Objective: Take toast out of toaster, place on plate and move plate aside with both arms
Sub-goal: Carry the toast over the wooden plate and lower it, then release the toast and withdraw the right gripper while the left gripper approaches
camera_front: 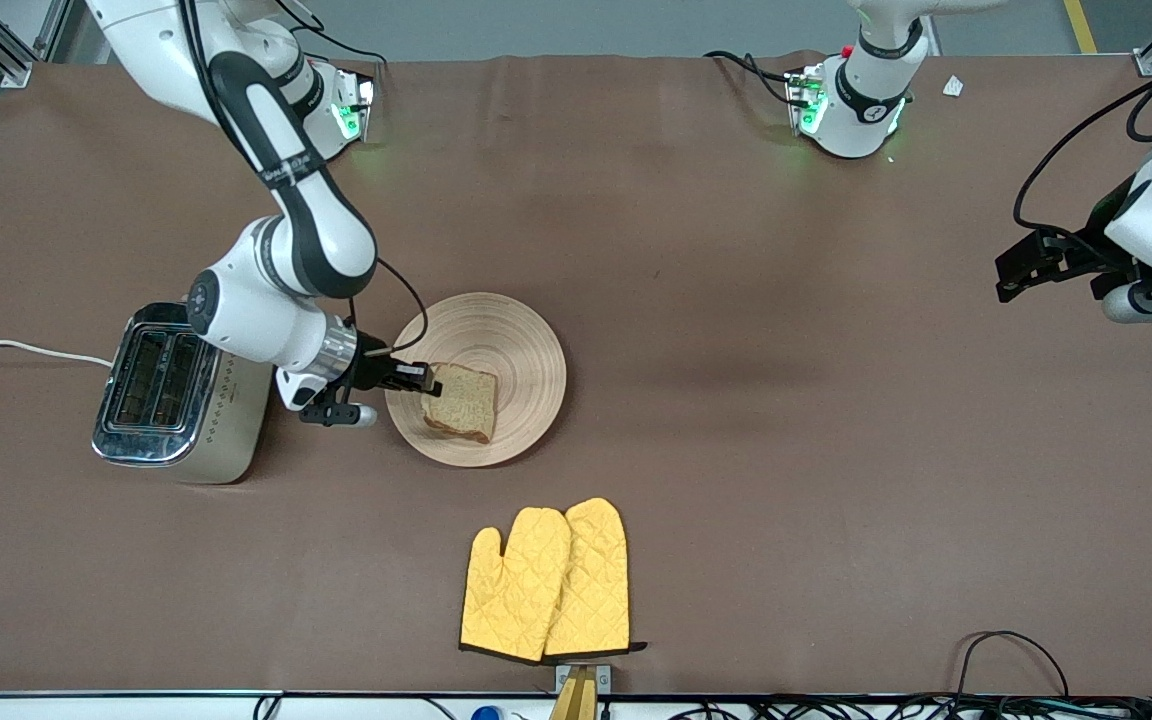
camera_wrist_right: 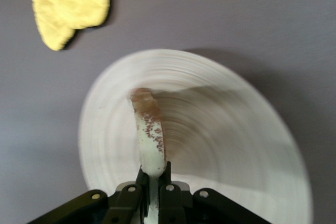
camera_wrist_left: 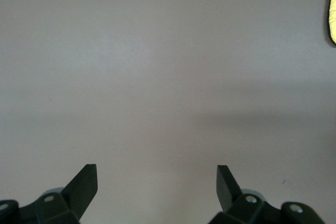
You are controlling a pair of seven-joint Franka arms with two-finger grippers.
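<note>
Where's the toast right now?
The toast is clamped in the right gripper over the plate, between the toaster and the oven mitts.

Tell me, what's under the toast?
The plate is under the toast. The right gripper is shut on the toast's edge, over the plate. Whether the toast touches the plate cannot be told. The left gripper waits open over bare table.

A glossy metal toaster (camera_front: pixel 181 395), a ringed matt wooden plate (camera_front: pixel 506 345), quilted cloth mitts (camera_front: pixel 546 580) and a matt tablecloth (camera_front: pixel 786 450) are seen.
</note>
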